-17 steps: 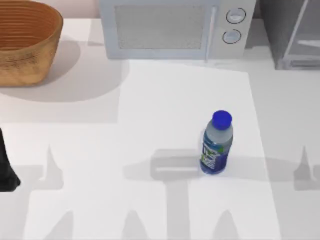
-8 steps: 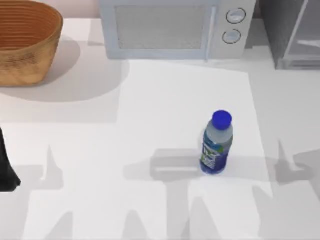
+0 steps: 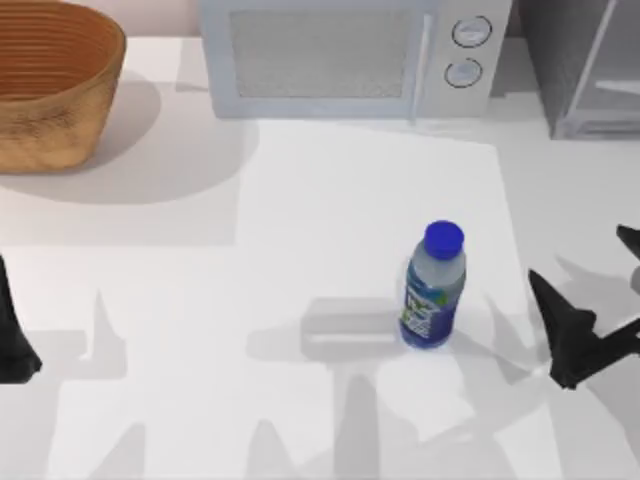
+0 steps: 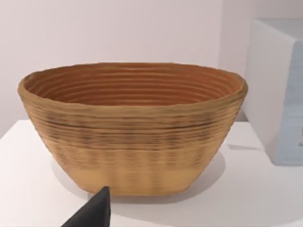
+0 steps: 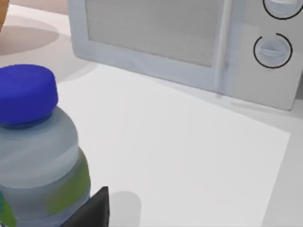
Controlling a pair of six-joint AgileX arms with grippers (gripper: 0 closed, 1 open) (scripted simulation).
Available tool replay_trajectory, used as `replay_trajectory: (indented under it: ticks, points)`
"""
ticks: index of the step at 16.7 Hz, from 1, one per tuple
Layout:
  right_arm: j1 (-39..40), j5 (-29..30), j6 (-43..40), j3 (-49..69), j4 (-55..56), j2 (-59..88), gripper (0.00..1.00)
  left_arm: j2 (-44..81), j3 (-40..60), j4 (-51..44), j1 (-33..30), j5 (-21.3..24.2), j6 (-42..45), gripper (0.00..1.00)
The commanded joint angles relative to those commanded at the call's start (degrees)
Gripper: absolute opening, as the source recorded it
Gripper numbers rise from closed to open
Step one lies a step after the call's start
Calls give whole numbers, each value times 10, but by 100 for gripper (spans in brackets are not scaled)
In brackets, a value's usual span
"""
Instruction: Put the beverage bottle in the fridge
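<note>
White table [image 3: 300,200] carries everything, and at its far right corner stands the fridge [image 3: 575,60] (dark grey and speckled, with a pale frame, cut off by the edge of the top view). Next to it along the back sits the pale microwave [image 3: 350,55] with a mesh window and two round dials, and at the far left rests a woven basket [image 3: 50,80], which the left wrist view faces head-on. The beverage bottle [image 3: 433,290] stands upright right of the table's middle, blue cap up, well apart from the fridge and with nothing touching it; the right wrist view has it close, in front of the microwave. My right pincer [image 3: 590,290] is low at the right edge, just beside the bottle but apart from it, its two dark fingers spread wide with nothing between them. My left pincer [image 3: 12,340] sits parked at the left edge; whether it is spread or pressed together I cannot tell.
</note>
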Motion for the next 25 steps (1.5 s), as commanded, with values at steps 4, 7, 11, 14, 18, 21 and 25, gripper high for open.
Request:
replay_trajectory:
  ticks: [4, 7, 11, 14, 18, 21, 25]
  points:
    - [46, -28, -7, 13, 156, 189, 100, 0, 0, 0, 0, 0, 0, 100]
    - [73, -46, -10, 22, 249, 297, 100, 0, 0, 0, 0, 0, 0, 100]
    - [94, -59, -12, 32, 320, 375, 100, 0, 0, 0, 0, 0, 0, 100]
    - [95, -60, -12, 33, 325, 381, 100, 0, 0, 0, 0, 0, 0, 100]
    - [94, -59, -12, 32, 323, 381, 100, 0, 0, 0, 0, 0, 0, 100]
    - [106, -50, -10, 67, 311, 401, 100, 0, 0, 0, 0, 0, 0, 100]
    - [128, -27, -5, 139, 284, 445, 100, 0, 0, 0, 0, 0, 0, 100]
